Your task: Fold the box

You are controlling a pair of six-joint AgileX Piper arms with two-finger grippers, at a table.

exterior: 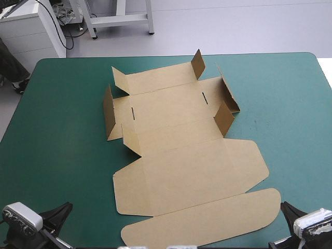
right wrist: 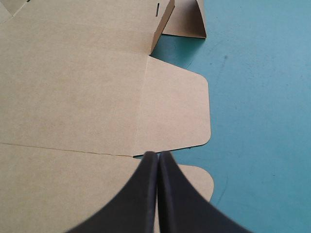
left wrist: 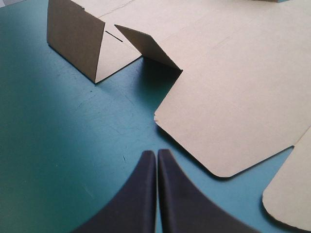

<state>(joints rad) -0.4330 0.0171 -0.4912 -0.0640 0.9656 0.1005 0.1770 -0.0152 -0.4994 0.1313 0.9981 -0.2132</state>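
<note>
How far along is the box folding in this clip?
Barely started. Done: only the small side flaps at the far end of the box stand up off the teal-green cover; no wall is tucked. In hand: nothing; the left gripper and right gripper are both shut and empty, by the cover's near edge. Left: the large near panel and rounded flap lie flat, so raising and tucking the walls remain.

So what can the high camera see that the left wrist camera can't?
Only the high view shows the whole box, including the raised far flap and the right-side flap. The left wrist view shows the left claw shut, its tip over the teal-green cover, just short of the box's edge. Both show the raised left side wall and the flat brown board beside it.
</note>
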